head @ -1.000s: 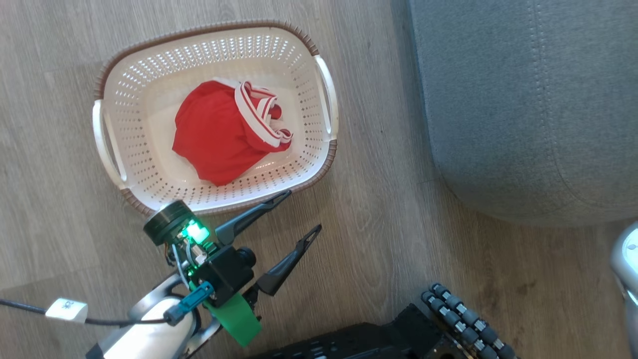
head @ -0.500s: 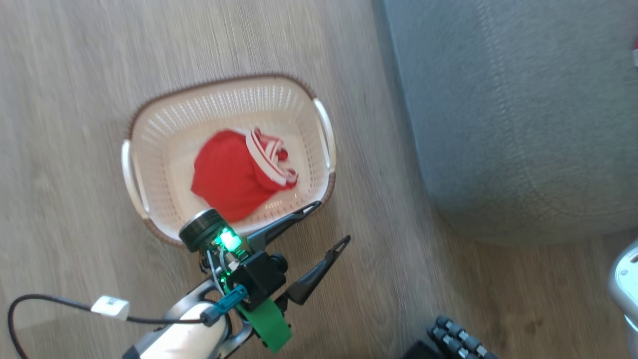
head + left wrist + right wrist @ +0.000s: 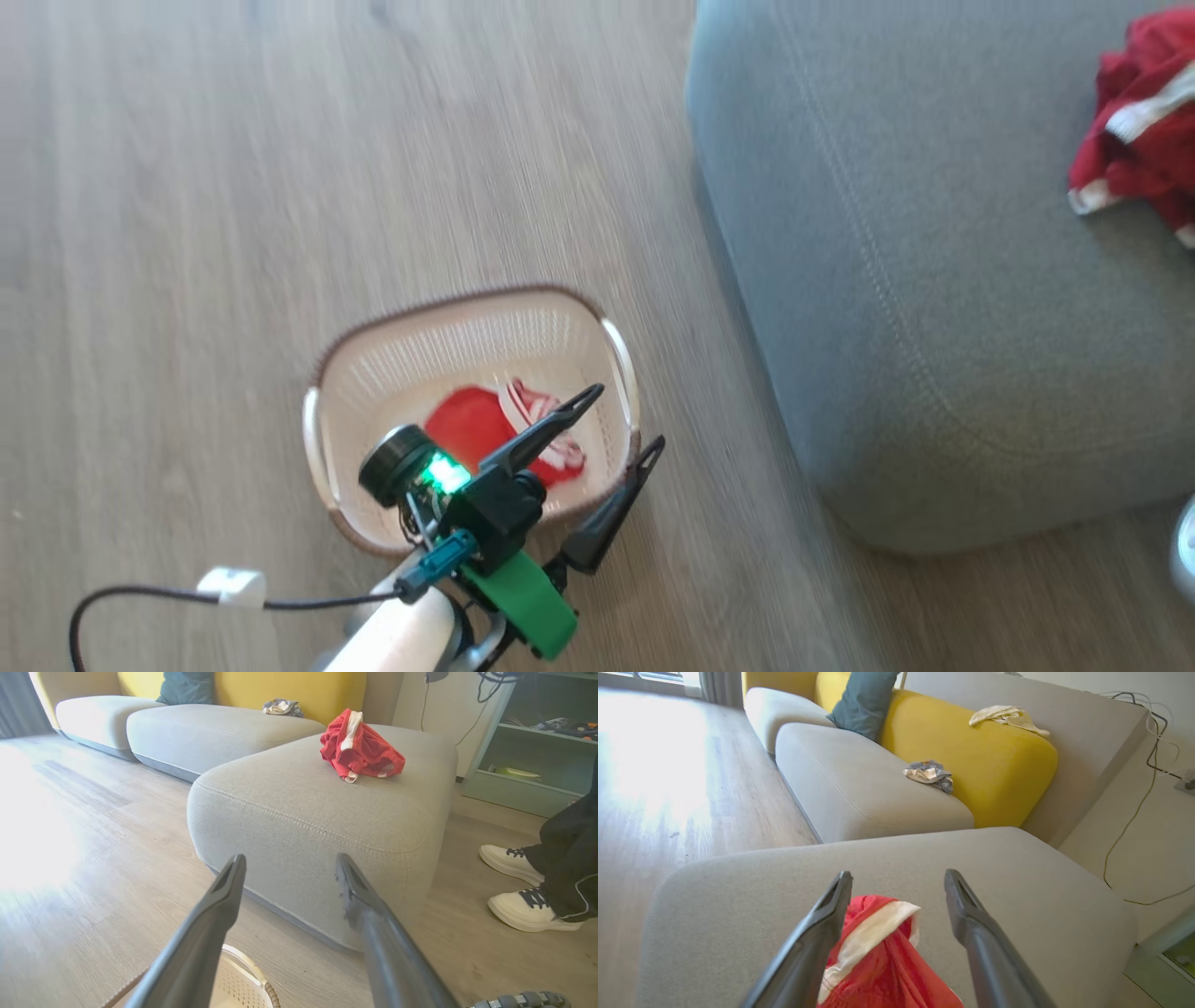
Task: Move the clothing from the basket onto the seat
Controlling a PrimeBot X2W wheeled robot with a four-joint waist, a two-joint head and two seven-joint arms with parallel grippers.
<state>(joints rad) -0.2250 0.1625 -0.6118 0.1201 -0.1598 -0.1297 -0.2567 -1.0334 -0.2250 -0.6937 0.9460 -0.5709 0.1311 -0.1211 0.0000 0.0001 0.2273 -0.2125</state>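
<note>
We saw soft cloth clothing [image 3: 362,749], a matt woven-fabric seat [image 3: 299,807], a smooth perforated plastic basket [image 3: 411,364] and a low-sheen wood-grain floor [image 3: 233,187].

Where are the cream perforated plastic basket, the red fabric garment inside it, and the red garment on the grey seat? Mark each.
Cream perforated plastic basket [image 3: 467,341], head view, far inner wall.
Red garment in the basket [image 3: 457,429], head view, plain red fabric.
Red garment [image 3: 369,751] on the grey seat [image 3: 299,798], left wrist view, middle of bundle.

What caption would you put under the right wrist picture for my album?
Open right gripper framing a red garment that lies on the grey seat, yellow cushion behind.
</note>
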